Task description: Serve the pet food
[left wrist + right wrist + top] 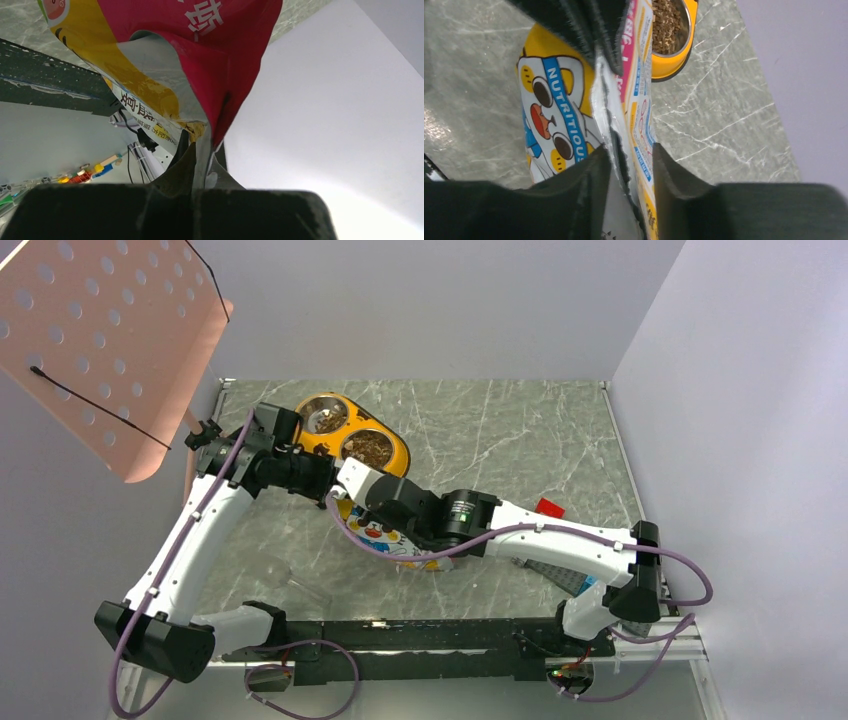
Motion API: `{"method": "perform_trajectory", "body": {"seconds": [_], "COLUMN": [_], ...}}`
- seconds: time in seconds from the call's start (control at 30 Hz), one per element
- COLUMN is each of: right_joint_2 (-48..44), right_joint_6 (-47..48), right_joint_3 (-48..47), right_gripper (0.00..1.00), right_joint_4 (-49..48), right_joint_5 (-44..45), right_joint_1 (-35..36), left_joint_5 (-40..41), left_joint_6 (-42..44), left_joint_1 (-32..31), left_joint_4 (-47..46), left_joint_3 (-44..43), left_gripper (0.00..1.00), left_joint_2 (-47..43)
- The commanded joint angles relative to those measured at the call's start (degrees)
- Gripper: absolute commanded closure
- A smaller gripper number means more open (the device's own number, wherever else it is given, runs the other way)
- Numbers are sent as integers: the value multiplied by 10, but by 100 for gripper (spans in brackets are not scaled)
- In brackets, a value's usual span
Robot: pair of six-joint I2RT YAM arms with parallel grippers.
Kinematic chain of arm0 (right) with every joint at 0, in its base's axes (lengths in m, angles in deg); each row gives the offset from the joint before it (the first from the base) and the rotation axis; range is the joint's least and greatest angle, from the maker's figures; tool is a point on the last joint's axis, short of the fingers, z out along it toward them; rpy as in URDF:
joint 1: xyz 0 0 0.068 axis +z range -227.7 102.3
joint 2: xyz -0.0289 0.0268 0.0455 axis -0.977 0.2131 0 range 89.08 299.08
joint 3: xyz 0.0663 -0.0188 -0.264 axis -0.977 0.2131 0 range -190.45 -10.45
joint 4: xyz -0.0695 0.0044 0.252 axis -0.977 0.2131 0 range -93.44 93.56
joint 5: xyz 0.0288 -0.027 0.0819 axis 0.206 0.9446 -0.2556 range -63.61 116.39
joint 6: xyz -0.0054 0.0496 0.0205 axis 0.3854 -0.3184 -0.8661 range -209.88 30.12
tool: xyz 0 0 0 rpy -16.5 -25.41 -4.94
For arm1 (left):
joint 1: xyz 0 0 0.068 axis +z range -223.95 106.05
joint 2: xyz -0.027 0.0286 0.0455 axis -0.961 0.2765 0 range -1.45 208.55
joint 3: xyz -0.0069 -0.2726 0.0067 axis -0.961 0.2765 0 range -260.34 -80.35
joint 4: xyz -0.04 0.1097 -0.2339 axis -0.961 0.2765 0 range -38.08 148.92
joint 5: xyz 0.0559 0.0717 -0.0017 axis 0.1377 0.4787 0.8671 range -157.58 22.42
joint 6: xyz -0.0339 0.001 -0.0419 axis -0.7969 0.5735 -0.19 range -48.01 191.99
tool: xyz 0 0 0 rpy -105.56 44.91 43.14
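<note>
Pinching the bag [559, 115] by its edge, the left gripper [202, 172] is closed on it, the right gripper still closing. Its long axis points far toward the yellow bowl [674, 65], left arm nearer, where kibble [666, 22] fills, it seems, 2 cups.

Bag [392, 540] mostly hidden beneath right arm in top view; its mouth seen in the wrist views; yellow bowl [674, 62] cut off by right wrist view's upper edge; bag's small print unreadable.

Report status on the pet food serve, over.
Left gripper shut on the bag, right gripper still closing. Some kibble already in the yellow bowl. Nothing blocking the bowl.
</note>
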Motion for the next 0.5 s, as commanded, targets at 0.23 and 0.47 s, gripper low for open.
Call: {"method": "perform_trajectory", "body": {"seconds": [0.23, 0.47], "right_joint_2": [-136, -255], "right_joint_6": [-47, -72], "right_joint_3": [126, 192], "right_gripper": [100, 100], "right_joint_4": [99, 160], "right_joint_5": [39, 28], "right_joint_1": [-3, -3], "left_joint_5": [87, 92], "left_joint_6": [61, 119], "left_joint_1": [61, 106], "left_joint_4": [12, 37], "left_joint_3": [-45, -61], "left_gripper": [100, 100], "left_joint_2": [28, 46]}}
